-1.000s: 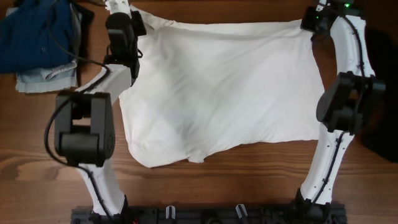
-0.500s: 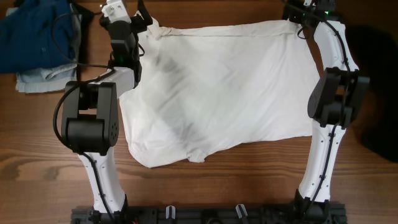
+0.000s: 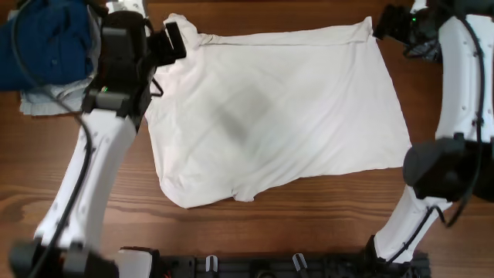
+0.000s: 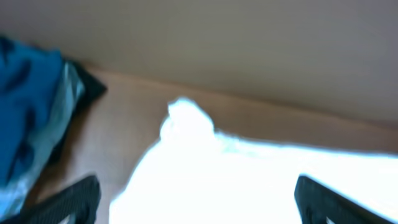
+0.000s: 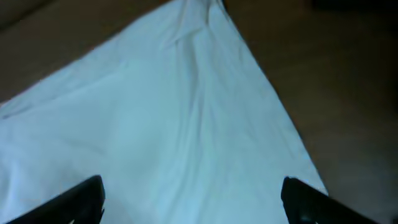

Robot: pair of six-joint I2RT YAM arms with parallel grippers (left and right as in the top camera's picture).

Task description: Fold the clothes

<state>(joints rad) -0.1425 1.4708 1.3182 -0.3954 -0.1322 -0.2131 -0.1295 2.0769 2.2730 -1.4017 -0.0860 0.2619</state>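
A white garment (image 3: 278,116) lies spread flat on the wooden table, its hem toward the front. My left gripper (image 3: 174,42) hovers over the garment's far left corner with its jaws wide apart and nothing between them. In the left wrist view the white cloth (image 4: 249,180) lies under the left gripper (image 4: 199,208). My right gripper (image 3: 386,27) is open over the far right corner. The right wrist view shows that corner of the cloth (image 5: 155,124) below the right gripper (image 5: 193,208), with the dark fingertips (image 5: 74,199) clear of it.
A pile of blue and pale clothes (image 3: 42,42) sits at the far left corner of the table, also seen as blue clothes (image 4: 28,124) in the left wrist view. A black rail (image 3: 262,266) runs along the front edge. Bare wood (image 3: 309,224) lies in front of the garment.
Both grippers have opened and let go of the garment's far corners, then risen off it. The garment has settled flat; the right arm has swung outward to the right.
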